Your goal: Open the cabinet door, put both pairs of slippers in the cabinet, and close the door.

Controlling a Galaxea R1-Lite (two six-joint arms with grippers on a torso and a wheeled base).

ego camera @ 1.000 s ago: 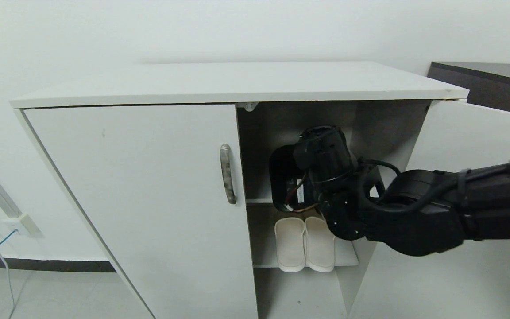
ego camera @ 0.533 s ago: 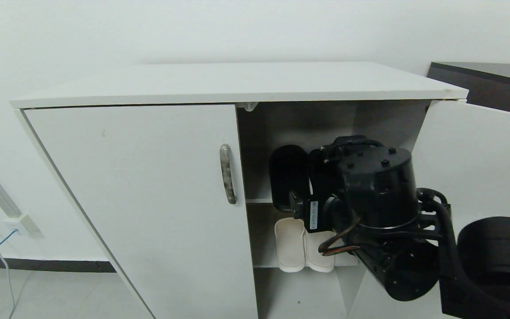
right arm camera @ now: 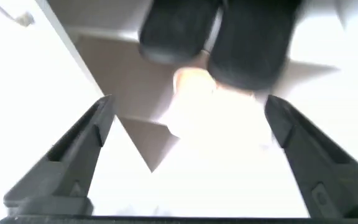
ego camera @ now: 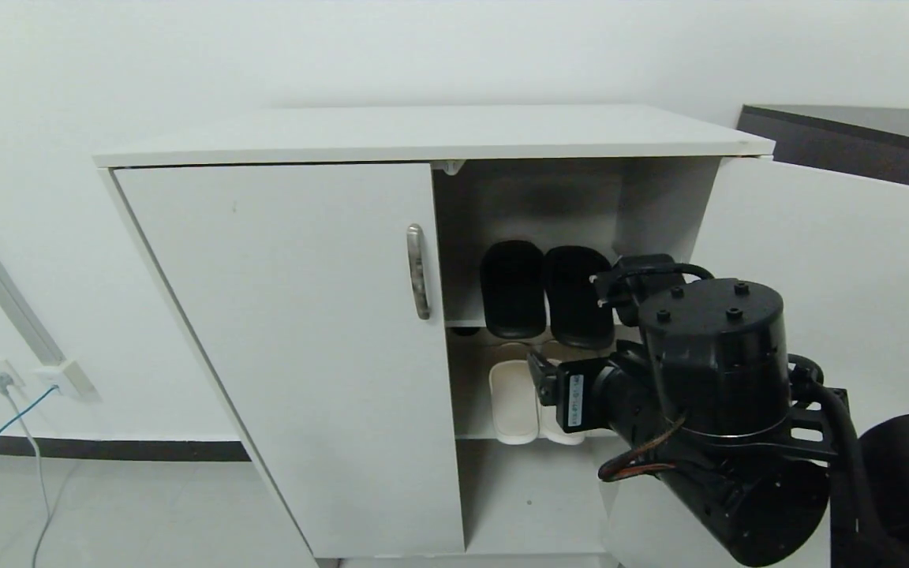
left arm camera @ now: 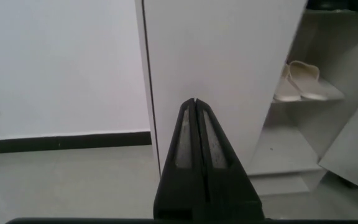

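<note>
The right end effector is spread wide and empty, facing the open half of the cabinet. In the head view, the black slippers stand on the upper shelf at 11 o'clock from the right wrist. The white slippers lie on the lower shelf at 9 o'clock, just beside it. The left end effector is pressed closed on nothing, near the closed left door.

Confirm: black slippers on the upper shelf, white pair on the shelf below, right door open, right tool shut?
Not quite. The right tool is open, its fingers spread wide in the right wrist view. The rest holds: black slippers on the upper shelf, white pair on the shelf below, right door open.
</note>
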